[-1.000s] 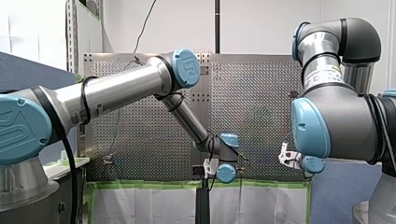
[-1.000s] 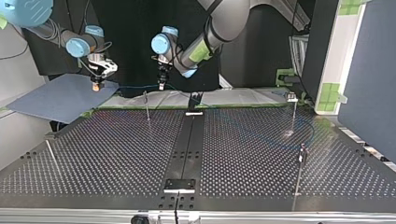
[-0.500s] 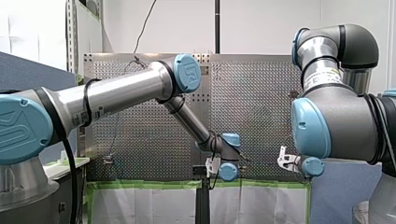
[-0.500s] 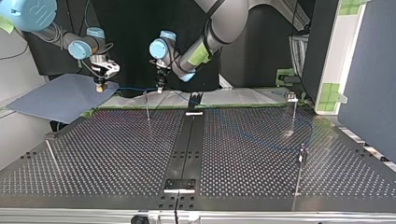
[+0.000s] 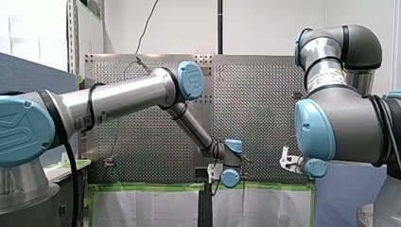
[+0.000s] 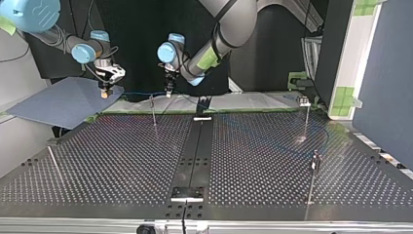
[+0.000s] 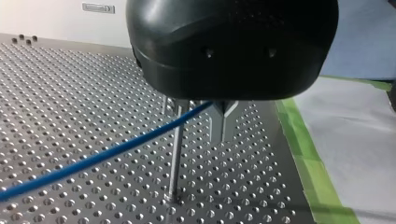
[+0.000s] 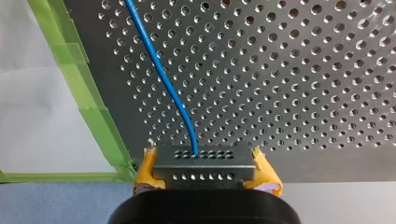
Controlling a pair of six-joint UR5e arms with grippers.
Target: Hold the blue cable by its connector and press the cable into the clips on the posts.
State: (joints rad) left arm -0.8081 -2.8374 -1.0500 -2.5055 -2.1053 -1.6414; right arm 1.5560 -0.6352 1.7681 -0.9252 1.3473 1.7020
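At the far edge of the bench (image 8: 303, 70), a dull metal sheet dotted all over with neat rows of round holes, the right gripper (image 8: 204, 163) is clenched on the connector (image 8: 204, 173). The connector is a small grey metal block with two rows of tiny holes in its face. The yellow pads (image 8: 147, 170), soft-looking and a little ragged at the corners, squeeze the block from both sides. The blue cable (image 8: 159, 70), thin, smooth and round, leaves the middle of the block. It curves away over the holes, near a strip of glossy green tape (image 8: 84, 93) that edges the metal.

From across the bench, the cable hangs in a shallow line between the two arms, above the bench's rim. The left gripper (image 7: 224, 137) is a rounded black shell with flat metal fingers (image 7: 218, 119), and those fingers are drawn together on the cable. From them the cable slants off in a straight line. Just beside them a thin steel post (image 7: 175, 154) stands upright with its foot set in the bench. The cable crosses it near its top, and I cannot tell whether they touch.
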